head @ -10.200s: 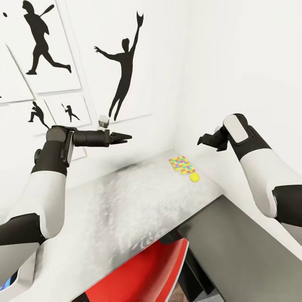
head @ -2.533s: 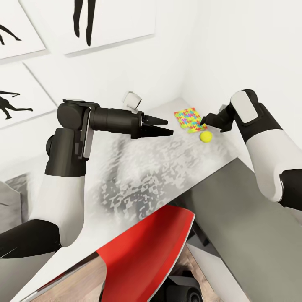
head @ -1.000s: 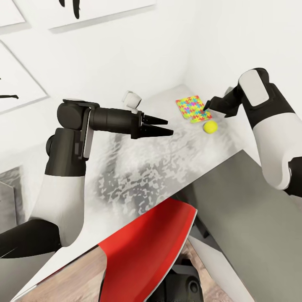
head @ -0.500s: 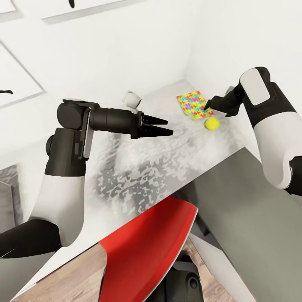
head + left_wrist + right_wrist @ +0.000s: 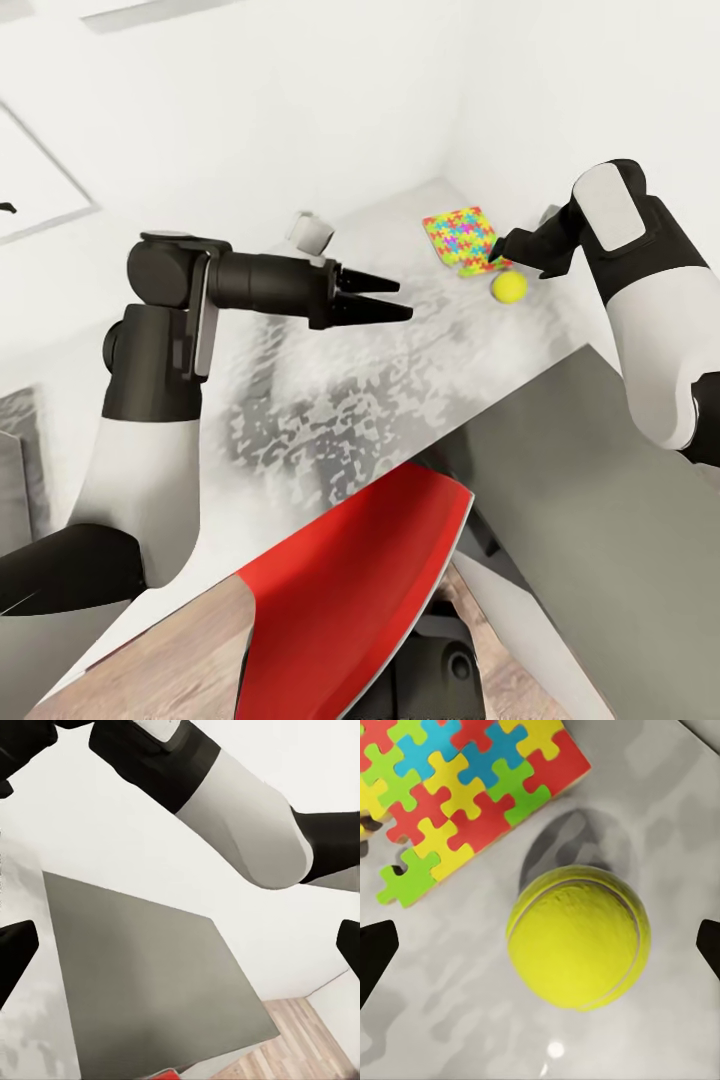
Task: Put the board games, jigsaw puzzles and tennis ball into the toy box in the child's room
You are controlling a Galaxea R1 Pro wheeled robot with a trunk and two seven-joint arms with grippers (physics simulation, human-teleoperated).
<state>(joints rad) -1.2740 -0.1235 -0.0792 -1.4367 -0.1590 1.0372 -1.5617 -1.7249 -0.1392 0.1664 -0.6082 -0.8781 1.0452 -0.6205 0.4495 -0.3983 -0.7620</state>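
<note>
Right pincer (image 5: 497, 254) – prongs wide – poised above tennis ball (image 5: 577, 937).

I see a yellow-green tennis ball (image 5: 577, 937) resting on the pale table (image 5: 400, 380), just beside a flat multicoloured jigsaw puzzle (image 5: 460, 238), apart

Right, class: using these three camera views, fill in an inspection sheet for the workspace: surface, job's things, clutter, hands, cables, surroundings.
Surface: pale mottled table, mostly bare.
Job's things: jigsaw puzzle lying flat near the far corner; tennis ball beside it, apart from it.
Clutter: nothing seen.
Hands: right hand open, above the ball and puzzle, holding nothing; left hand open, empty, over the table.
Cables: nothing seen.
Surroundings: white walls, red chair, lower grey cabinet, wood floor.
</note>
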